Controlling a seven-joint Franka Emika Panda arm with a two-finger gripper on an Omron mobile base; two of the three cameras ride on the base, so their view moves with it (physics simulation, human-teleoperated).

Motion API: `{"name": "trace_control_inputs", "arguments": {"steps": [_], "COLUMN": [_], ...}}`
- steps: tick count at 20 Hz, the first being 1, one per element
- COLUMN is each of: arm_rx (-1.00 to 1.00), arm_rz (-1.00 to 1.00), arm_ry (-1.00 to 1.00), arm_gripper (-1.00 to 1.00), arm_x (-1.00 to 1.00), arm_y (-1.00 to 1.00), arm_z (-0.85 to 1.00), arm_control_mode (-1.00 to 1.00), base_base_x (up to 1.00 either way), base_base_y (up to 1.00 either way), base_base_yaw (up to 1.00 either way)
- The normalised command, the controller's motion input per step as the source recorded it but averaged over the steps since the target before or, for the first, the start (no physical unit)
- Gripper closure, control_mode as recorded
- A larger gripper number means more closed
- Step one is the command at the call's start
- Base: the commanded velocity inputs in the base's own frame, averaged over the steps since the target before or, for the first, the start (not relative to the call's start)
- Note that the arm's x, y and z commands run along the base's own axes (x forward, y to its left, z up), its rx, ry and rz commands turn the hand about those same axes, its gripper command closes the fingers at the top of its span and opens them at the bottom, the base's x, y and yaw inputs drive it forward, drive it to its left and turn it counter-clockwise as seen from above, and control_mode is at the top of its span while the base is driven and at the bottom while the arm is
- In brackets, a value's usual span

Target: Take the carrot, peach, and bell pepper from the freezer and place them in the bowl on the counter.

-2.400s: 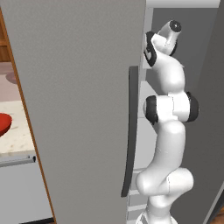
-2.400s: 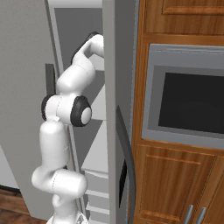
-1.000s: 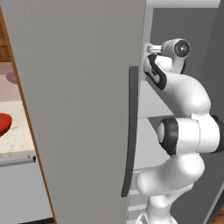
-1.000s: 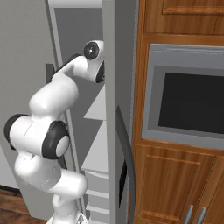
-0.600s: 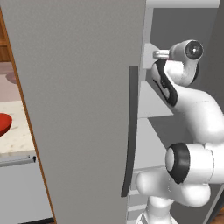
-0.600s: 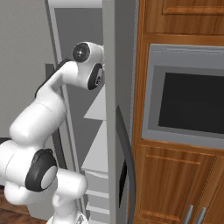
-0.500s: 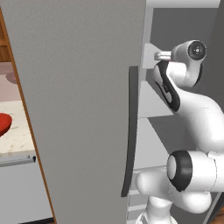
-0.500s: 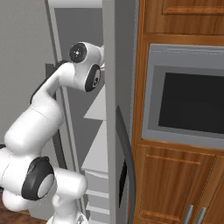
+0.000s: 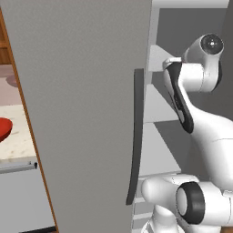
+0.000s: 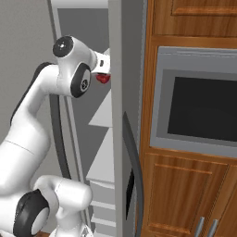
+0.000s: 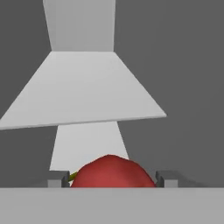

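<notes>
The red bell pepper [image 11: 111, 173] sits between my gripper's [image 11: 112, 180] two fingertips, which press on its sides; the gripper is shut on it. In the right base view the bell pepper [image 10: 102, 79] shows as a small red spot at the hand, beside the edge of the freezer's open grey door [image 10: 121, 115], level with an upper white shelf [image 10: 102, 113]. In the left base view the hand shows in part, to the right of the door [image 9: 82, 113] with its dark bar handle [image 9: 135, 136]. The red bowl [image 9: 3, 129] rests on the beige counter [image 9: 18, 143] at the far left. Carrot and peach are out of view.
White freezer shelves [image 11: 83, 87] stretch ahead of the hand, with grey walls on both sides. A built-in oven [image 10: 199, 106] set in brown wooden cabinets [image 10: 185, 194] stands right of the freezer. My bent arm [image 9: 200, 132] occupies the freezer opening.
The arm has folded: its elbow dropped low and the wrist swung outward from deep in the freezer. The pepper stays between the fingers. Door and bowl have not moved.
</notes>
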Motion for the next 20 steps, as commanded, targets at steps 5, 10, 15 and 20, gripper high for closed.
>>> {"name": "trace_control_inputs", "arguments": {"steps": [5,10,15,20], "arm_rx": [0.0,0.0,0.0,0.01], "arm_rz": [0.0,0.0,0.0,0.0], "arm_ry": [0.02,0.0,0.11,0.15], "arm_gripper": [1.0,1.0,1.0,1.0], "arm_x": [-0.96,-0.69,-0.45,-0.57], "arm_y": [0.05,0.1,0.19,0.06], "arm_z": [-0.16,-0.16,-0.06,-0.14], "arm_control_mode": [-1.0,-1.0,-1.0,-1.0], "base_base_x": [0.0,0.0,0.0,0.0], "base_base_y": [0.0,0.0,0.0,0.0], "base_base_yaw": [0.0,0.0,0.0,0.0]}}
